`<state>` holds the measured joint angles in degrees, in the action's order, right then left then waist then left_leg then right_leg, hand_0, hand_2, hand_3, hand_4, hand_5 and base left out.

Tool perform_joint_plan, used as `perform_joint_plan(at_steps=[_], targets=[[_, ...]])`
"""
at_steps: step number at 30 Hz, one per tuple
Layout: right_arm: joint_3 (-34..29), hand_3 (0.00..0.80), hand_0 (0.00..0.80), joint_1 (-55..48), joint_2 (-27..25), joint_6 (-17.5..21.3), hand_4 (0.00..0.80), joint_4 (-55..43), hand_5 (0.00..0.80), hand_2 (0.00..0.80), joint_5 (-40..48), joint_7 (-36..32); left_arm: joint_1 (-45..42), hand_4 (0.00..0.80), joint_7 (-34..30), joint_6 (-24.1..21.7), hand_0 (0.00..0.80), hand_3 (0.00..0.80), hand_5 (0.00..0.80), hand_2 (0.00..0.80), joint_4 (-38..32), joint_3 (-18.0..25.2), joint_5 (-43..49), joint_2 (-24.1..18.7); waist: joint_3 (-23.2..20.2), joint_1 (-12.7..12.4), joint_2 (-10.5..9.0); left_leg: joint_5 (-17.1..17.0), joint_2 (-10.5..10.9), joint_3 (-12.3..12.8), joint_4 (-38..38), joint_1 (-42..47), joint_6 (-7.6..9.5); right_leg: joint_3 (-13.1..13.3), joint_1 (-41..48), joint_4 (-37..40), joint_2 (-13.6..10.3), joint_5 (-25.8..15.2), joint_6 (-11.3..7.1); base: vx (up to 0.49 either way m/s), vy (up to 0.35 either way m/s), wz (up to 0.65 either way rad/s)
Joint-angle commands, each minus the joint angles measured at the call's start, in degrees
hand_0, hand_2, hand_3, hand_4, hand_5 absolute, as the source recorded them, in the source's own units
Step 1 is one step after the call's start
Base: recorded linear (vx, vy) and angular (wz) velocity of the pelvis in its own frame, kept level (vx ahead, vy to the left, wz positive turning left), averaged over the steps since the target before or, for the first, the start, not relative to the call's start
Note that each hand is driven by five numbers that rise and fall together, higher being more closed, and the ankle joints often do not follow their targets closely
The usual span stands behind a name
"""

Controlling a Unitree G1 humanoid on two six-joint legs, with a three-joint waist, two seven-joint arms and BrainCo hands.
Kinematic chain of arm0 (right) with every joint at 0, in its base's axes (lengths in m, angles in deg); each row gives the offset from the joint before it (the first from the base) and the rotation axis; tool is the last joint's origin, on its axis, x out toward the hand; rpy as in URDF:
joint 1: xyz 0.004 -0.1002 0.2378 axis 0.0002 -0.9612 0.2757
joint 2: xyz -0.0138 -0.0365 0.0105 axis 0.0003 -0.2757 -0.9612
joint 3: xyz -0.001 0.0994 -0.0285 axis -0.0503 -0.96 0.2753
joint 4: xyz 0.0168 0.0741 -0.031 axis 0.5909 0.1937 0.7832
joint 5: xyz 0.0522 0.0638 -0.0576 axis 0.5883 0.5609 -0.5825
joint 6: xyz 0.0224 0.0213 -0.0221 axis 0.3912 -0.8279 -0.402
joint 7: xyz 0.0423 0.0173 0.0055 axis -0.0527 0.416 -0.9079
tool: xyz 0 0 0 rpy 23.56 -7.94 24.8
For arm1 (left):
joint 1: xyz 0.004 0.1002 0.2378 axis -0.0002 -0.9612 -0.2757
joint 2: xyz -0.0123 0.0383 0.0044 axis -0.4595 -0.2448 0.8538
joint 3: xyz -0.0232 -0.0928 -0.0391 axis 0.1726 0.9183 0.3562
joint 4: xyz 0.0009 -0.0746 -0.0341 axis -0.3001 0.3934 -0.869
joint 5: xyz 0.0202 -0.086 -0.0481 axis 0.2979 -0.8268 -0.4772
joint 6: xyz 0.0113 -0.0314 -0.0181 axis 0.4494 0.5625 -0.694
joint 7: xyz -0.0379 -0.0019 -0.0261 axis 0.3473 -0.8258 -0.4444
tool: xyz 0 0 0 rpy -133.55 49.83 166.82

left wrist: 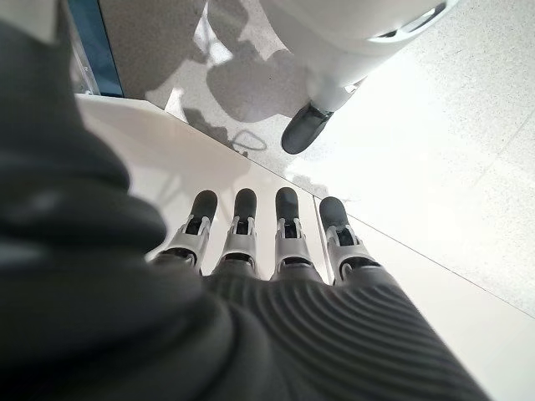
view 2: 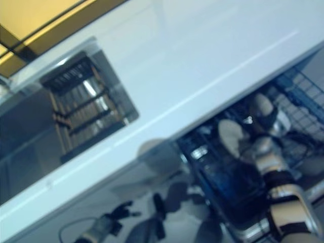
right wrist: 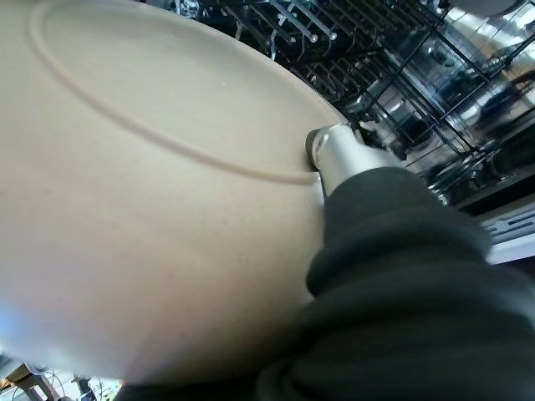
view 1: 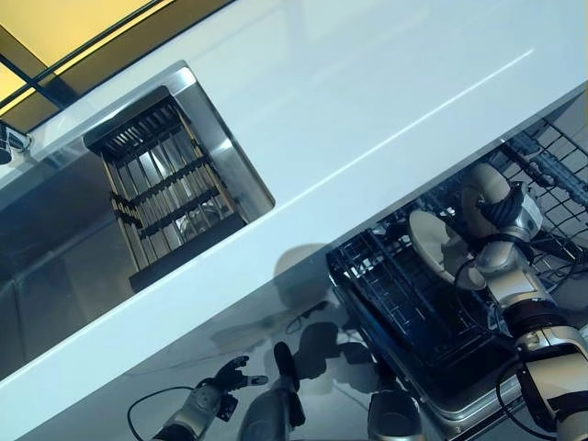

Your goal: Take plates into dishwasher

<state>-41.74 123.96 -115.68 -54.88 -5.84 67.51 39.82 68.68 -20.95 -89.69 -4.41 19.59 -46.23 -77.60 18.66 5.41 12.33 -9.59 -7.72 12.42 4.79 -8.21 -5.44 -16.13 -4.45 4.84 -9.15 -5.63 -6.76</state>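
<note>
Beige plate [view 1: 439,246] sits gripped in my right hand [view 1: 489,241], fingers curled round its rim, over the dishwasher rack [view 1: 395,294]. My left hand [view 1: 223,378] hangs below the worktop [view 1: 367,101], fingers relaxed.

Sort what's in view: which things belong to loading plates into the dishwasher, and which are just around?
Job:
beige plate in right hand
second plate
dishwasher rack

Around:
sink with drying rack
white counter
left hand, idle

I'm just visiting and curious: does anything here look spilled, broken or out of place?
Nothing stands out. The right hand holds a round beige plate over the dark wire dishwasher rack; another beige plate stands upright to the left of it. The left hand hangs open, low beside the white countertop.
</note>
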Motion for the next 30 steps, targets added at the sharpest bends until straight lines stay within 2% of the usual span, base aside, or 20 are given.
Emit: perform_joint_plan(at_steps=[1, 7, 12, 21, 25, 30], targets=[[2.8, 0.8, 0.8, 1.7, 3.81, -4.17, 0.8, 8.05, 0.8, 0.8, 0.03, 2.27, 5.11, 0.0, 0.46, -0.43, 0.0, 0.0, 0.0, 0.0, -0.53, -2.99, -3.67, -1.75, 3.91, -1.81, -0.4, 5.04, 1.04, -0.38, -2.61, 2.31, -0.8, 2.26, -8.11, -12.63, -0.14, 8.14, 4.25, 0.009, 0.037, 0.0], [3.86, 0.8, 0.8, 1.51, 4.23, -4.9, 0.8, 8.04, 0.8, 0.8, -3.11, 5.12, 4.97, 0.0, 0.41, -0.77, 0.0, 0.0, 0.0, 0.0, -0.61, -3.39, -4.33, -1.36, 4.15, -1.64, 0.4, 4.97, 1.43, -0.33, -2.3, 2.32, -0.71, 2.43, -8.19, -12.48, -0.26, 8.09, 4.24, 0.012, 0.027, 0.0], [5.1, 0.8, 0.8, 1.31, 5.12, -5.21, 0.8, 7.67, 0.8, 0.8, -3.72, 4.36, 4.93, 0.0, 0.18, -0.94, 0.0, 0.0, 0.0, 0.0, -0.68, -3.56, -4.13, -1.18, 4.16, -1.68, 0.56, 5.0, 1.63, -0.33, -2.26, 2.23, -0.65, 2.49, -8.36, -12.5, -0.37, 8.05, 4.19, 0.0, 0.0, 0.0], [7.37, 0.8, 0.8, 0.68, 5.77, -5.93, 0.8, 7.56, 0.8, 0.8, -5.98, 1.51, 5.7, 0.0, 0.01, 0.02, 0.0, 0.0, 0.0, 0.0, -1.08, -3.13, -4.02, -1.29, 4.31, -1.78, 0.04, 5.0, 1.41, -0.18, -2.38, 2.1, -0.53, 2.35, -8.74, -13.25, -0.34, 8.27, 4.27, 0.0, 0.0, 0.0], [7.56, 0.8, 0.8, -0.39, 5.59, -4.92, 0.8, 8.28, 0.8, 0.8, -8.1, 0.7, 5.61, 0.0, 0.1, -0.04, 0.0, 0.0, 0.0, 0.0, -1.08, -3.05, -3.79, -1.52, 4.46, -1.82, -0.25, 4.98, 1.29, -0.29, -2.26, 2.22, -0.49, 2.11, -8.69, -13.43, -0.33, 8.28, 4.27, 0.0, 0.0, 0.0], [8.73, 0.8, 0.8, -1.29, 5.28, -5.15, 0.8, 7.62, 0.8, 0.8, -10.41, -2.11, 5.56, 0.0, 0.08, -0.02, 0.0, 0.0, 0.0, 0.0, -1.06, -2.43, -3.29, -1.95, 4.25, -1.88, -1.25, 4.95, 1.15, -0.08, -2.13, 2.37, -0.54, 1.85, -8.32, -12.8, -0.04, 7.86, 4.14, 0.0, 0.0, 0.0]])
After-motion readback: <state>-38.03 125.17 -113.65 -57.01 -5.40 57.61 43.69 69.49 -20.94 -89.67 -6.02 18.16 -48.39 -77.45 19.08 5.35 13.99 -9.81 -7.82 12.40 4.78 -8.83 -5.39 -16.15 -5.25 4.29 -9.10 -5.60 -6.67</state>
